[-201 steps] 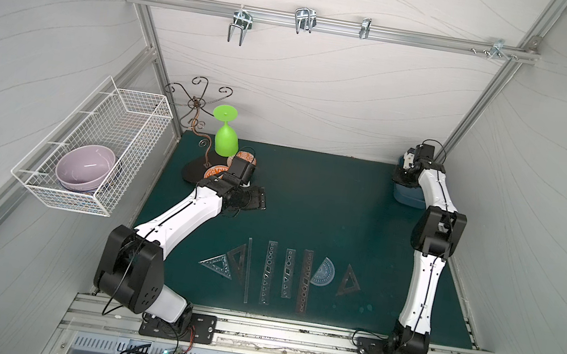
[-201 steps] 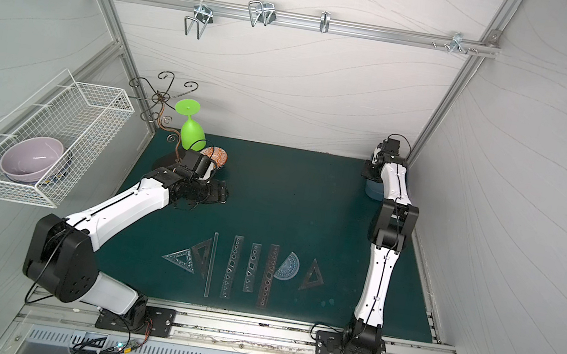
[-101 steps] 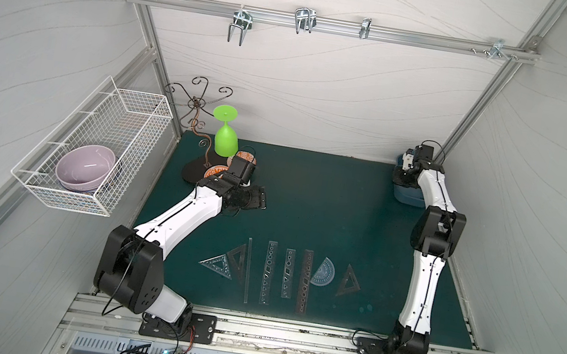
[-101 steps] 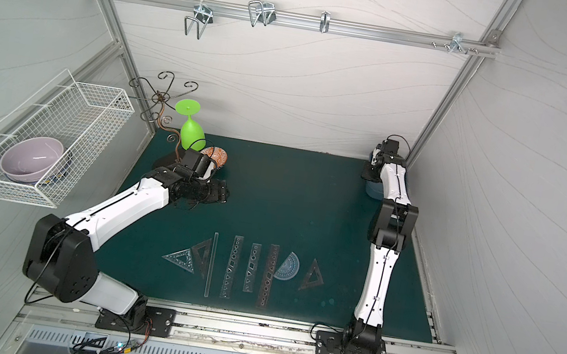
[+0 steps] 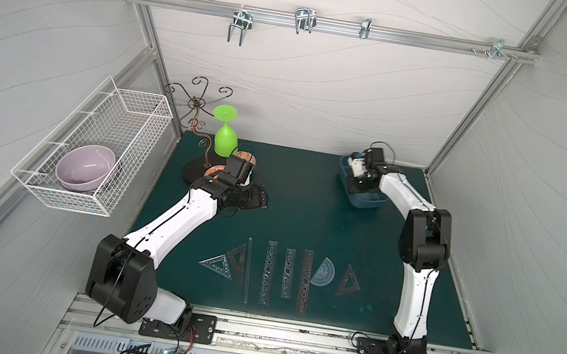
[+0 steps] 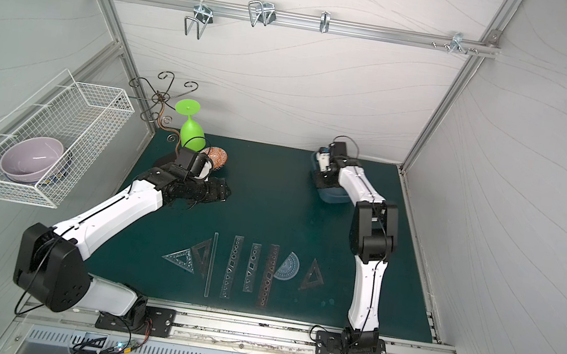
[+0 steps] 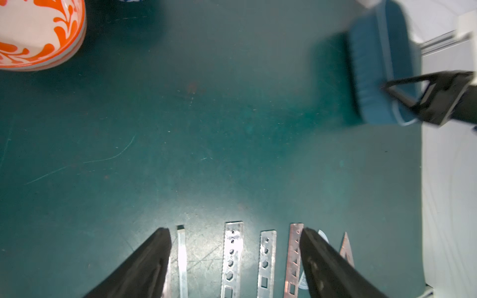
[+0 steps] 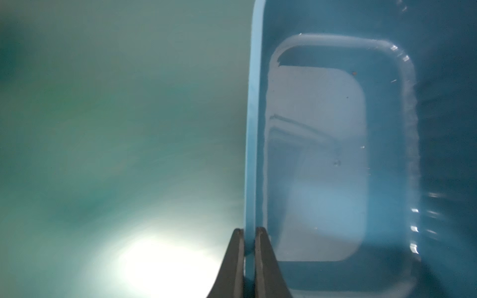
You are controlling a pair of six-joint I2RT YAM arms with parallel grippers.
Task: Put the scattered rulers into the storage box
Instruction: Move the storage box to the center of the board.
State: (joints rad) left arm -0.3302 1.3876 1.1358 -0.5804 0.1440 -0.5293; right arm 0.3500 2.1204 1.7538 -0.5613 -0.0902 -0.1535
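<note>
The right gripper (image 8: 249, 233) clamps the storage box (image 8: 251, 129), likely light and stiff, by its rim, far right; the left gripper (image 7: 234, 229) hangs wide and empty; the flat, slippery-looking rulers (image 5: 268, 275) probably need edge pinches.

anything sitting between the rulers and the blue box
Nothing visible: only bare green mat lies between the rulers near the front edge and the storage box at the back right, whose rim the right gripper pinches.

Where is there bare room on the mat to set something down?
The mat is bare in its middle, between the rulers in front, the left gripper and the storage box. Crowded: the rulers' row and around the green glass.
</note>
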